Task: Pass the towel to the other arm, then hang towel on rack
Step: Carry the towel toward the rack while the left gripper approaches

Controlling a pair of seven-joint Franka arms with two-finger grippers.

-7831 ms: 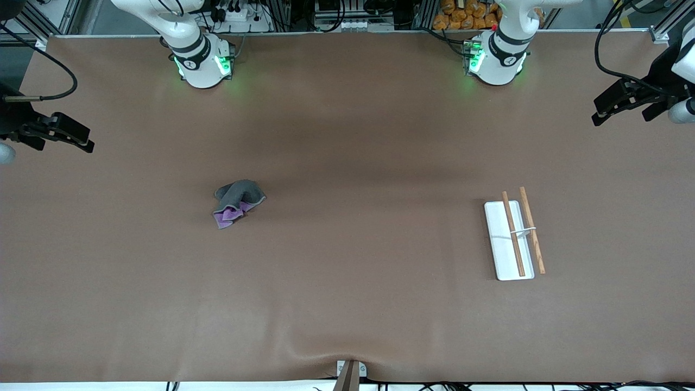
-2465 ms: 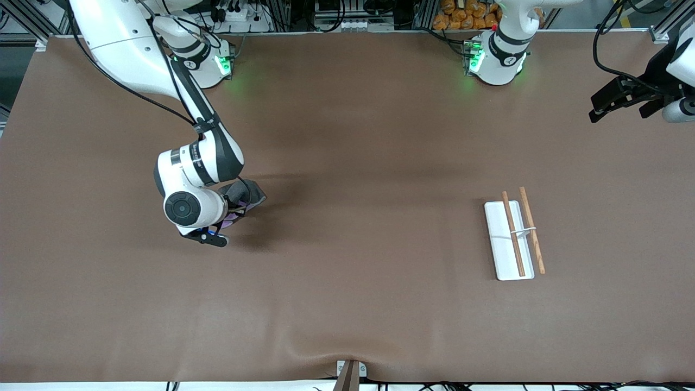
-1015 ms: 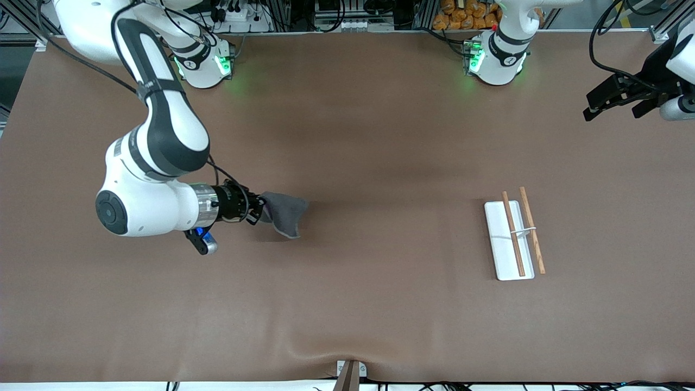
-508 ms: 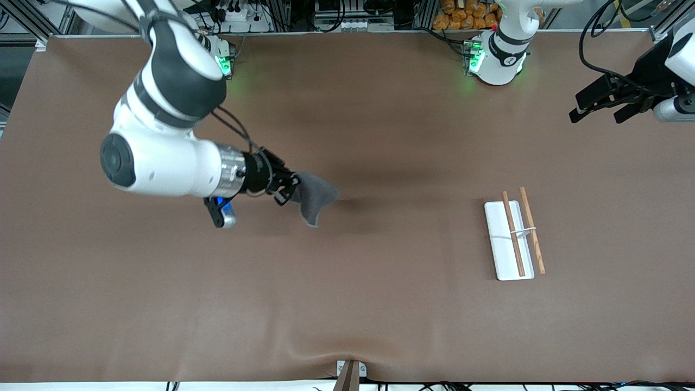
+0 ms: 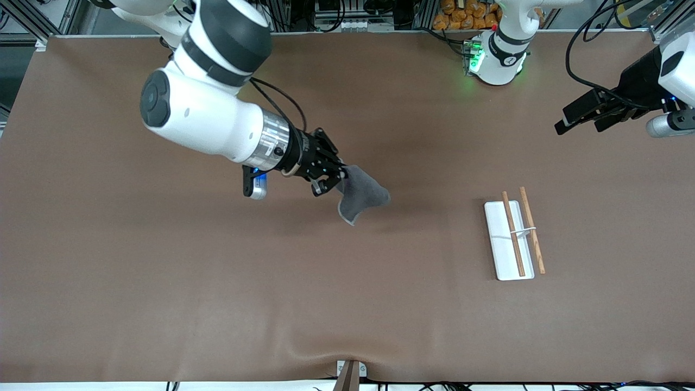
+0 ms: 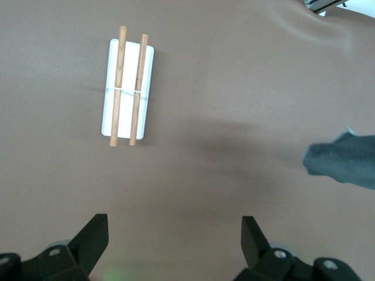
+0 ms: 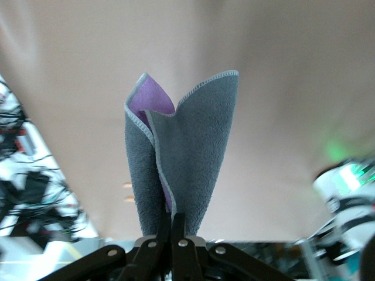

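My right gripper [image 5: 334, 182] is shut on the towel [image 5: 361, 195], a dark grey cloth that hangs from it over the middle of the table. In the right wrist view the towel [image 7: 187, 158] is folded between the closed fingers [image 7: 176, 225], with its purple underside showing at the fold. The rack [image 5: 510, 239], a white base with two wooden rods, lies toward the left arm's end of the table. My left gripper [image 5: 578, 122] is open and empty, up over the table's edge at that end. The left wrist view shows the open left gripper [image 6: 174, 234], the rack [image 6: 126, 85] and the towel [image 6: 345, 161].
The brown table mat [image 5: 163, 282] has a ripple at the edge nearest the front camera. The two arm bases [image 5: 494, 54] stand along the edge farthest from that camera. A blue-lit unit [image 5: 255, 184] hangs under the right wrist.
My right gripper has lifted the towel off the table and carried it toward the left arm's end. My left gripper has come in a little over the table.
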